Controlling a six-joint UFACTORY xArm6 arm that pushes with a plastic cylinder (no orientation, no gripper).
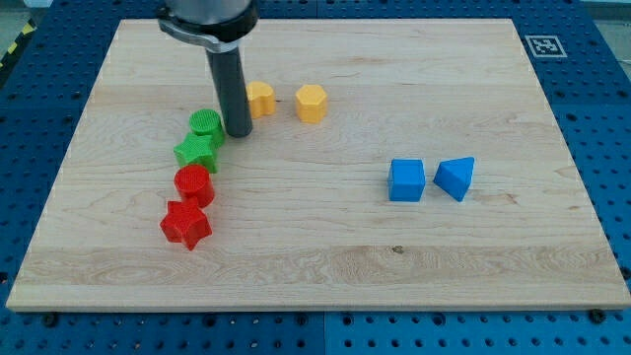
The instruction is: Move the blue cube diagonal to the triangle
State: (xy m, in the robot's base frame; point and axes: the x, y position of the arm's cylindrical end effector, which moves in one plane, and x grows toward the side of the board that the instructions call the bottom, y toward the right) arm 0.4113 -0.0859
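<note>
Wooden worktop [325, 247] on a blue perforated base [601, 89], printed marker tag [544, 45] at the view's top right corner. Dark rod end effector [230, 84] descending from the view's top, tip [238, 132] resting on the worktop; no jaws, nothing held, only a plain rod end.

Blue cube [406, 180] well apart from the tip, toward the view's right and slightly lower. Blue triangle [455, 177] just beyond the cube on the same side, nearly touching it, level with it rather than diagonal.

Red star [185, 224] farthest below the tip, toward the view's lower left. Red cylinder [194, 183] above the star, touching or almost touching it. Green star [197, 151] just left of and below the tip. Green cylinder [206, 125] immediately left of the tip, apparently in contact with the rod. Yellow block [260, 99], shape partly hidden, just right of and behind the rod. Second yellow block [311, 103], roughly hexagonal, farther toward the view's right, apart from the first.
</note>
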